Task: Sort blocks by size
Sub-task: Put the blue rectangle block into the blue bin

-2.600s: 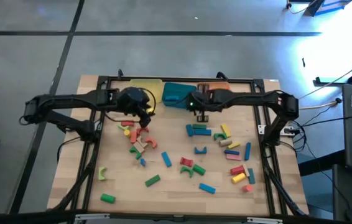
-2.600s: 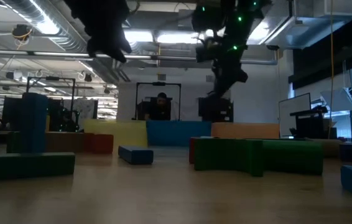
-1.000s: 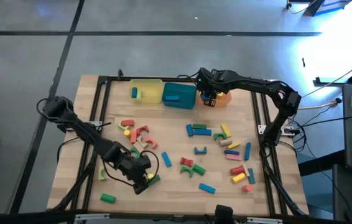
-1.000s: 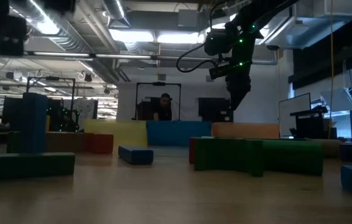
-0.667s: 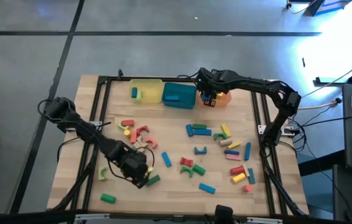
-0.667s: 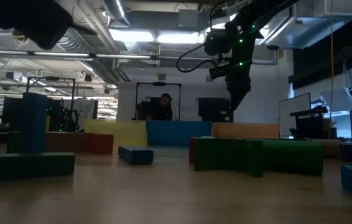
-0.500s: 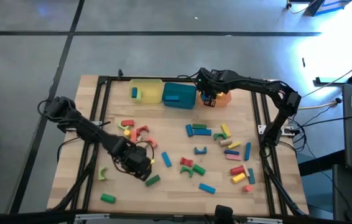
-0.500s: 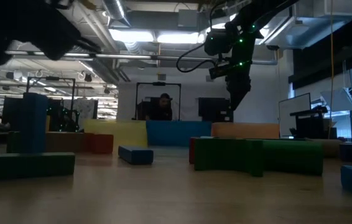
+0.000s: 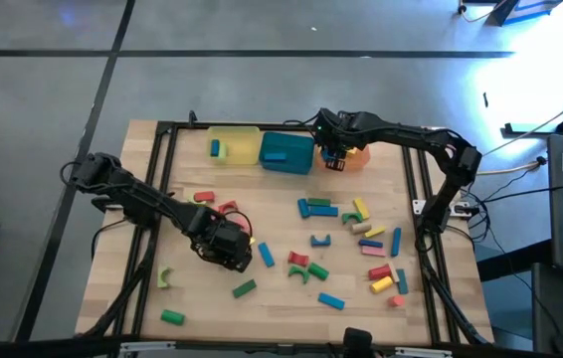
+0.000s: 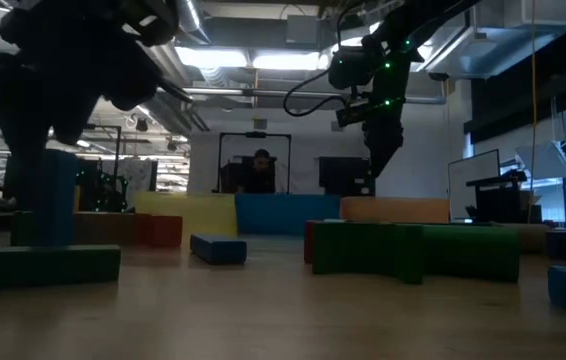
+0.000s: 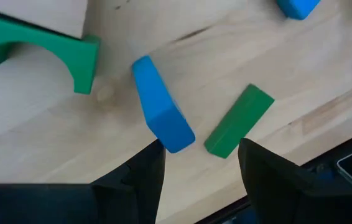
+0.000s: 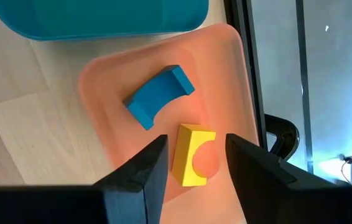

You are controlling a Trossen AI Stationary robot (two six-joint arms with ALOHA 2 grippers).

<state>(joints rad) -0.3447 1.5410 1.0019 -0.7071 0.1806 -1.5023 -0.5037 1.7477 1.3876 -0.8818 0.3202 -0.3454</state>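
Several blocks lie scattered flat on the wooden table (image 9: pixel 281 308). My left gripper (image 9: pixel 234 255) hovers open at the left-middle of the table, pointing steeply down. In its wrist view the open fingers (image 11: pixel 199 167) stand just short of a blue bar (image 11: pixel 162 122) and a green bar (image 11: pixel 238 121), touching neither; a green arch (image 11: pixel 39 45) lies beyond. My right gripper (image 9: pixel 337 159) hangs open above the orange tray (image 12: pixel 226 68). In that tray a yellow arch block (image 12: pixel 190 155) and a blue arch block (image 12: pixel 157 96) lie flat below the fingers.
Yellow tray (image 9: pixel 240 139), teal tray (image 9: pixel 291 141) and orange tray (image 9: pixel 359 157) stand in a row at the far edge; the first two each hold a blue block. A black frame (image 9: pixel 162 179) borders the table. A person (image 10: pixel 260 170) sits in the room behind.
My left gripper has travelled from in front of the yellow tray toward the near edge of the table, rolling about its own axis, and now stands over the blue bar. Its fingers have stayed open. No block has moved.
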